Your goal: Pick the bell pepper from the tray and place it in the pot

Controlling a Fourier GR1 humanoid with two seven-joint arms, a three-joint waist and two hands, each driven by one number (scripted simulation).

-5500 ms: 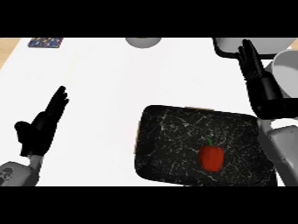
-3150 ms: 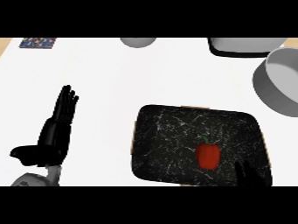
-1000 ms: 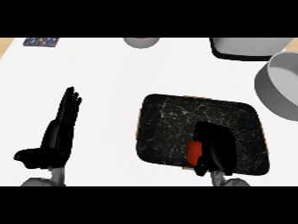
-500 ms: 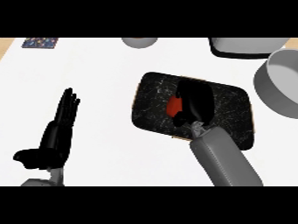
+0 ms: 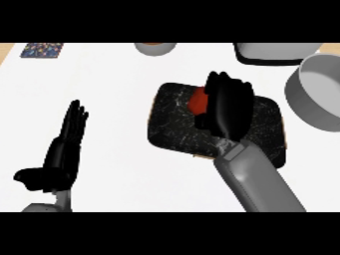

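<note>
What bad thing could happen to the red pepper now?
The right robot hand covers most of the pepper, so how well it is held cannot be seen; it might slip back onto the tray. The pot sits off to the right, so the pepper must still clear the pot's rim and could bump it. The tray looks turned on the counter and might shift again if the robot hand drags on it.

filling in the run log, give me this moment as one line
stage: lift | right robot hand: curled on bell pepper over tray | left robot hand: open, resting at left | pot: right, no pepper inside
</note>
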